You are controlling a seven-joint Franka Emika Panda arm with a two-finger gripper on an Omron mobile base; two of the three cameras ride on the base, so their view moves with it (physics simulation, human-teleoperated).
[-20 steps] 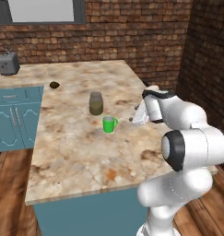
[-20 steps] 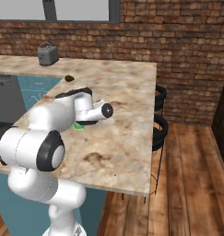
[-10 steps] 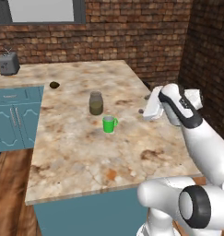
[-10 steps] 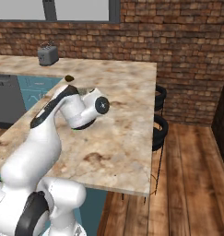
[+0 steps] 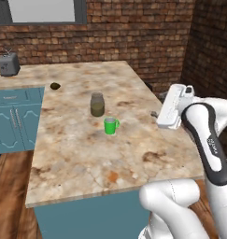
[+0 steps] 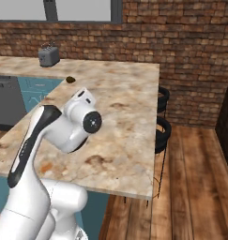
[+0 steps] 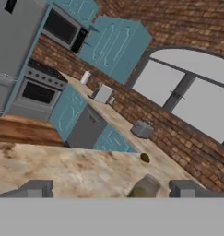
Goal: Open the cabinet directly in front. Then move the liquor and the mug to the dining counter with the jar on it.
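Since a second ago the white arm has swung up and away from the small bright green mug with a side handle: then its wrist lay low beside the mug, and now the forearm stands raised at the right edge of the large beige-brown marbled stone worktop, with the hand turned to look across the room. The hand's two dark fingertips stand wide apart with nothing between them. The mug has not moved; it sits upright near the middle of the worktop, just in front of the squat clear glass jar with olive-brown contents and a greyish lid, the two close but apart. In the hand view the jar's lid shows between the fingertips at the bottom. A small dark round object lies further back towards the left edge, well apart from both. The broad near half of the worktop in front of the mug is bare stone, as is the right side up to its edge, where two black round stools stand tucked against it. A grey toaster sits on the back counter by the brick wall. In the hand view, teal-blue wall cabinets with arched-panel doors hang far across the room, above that back counter.
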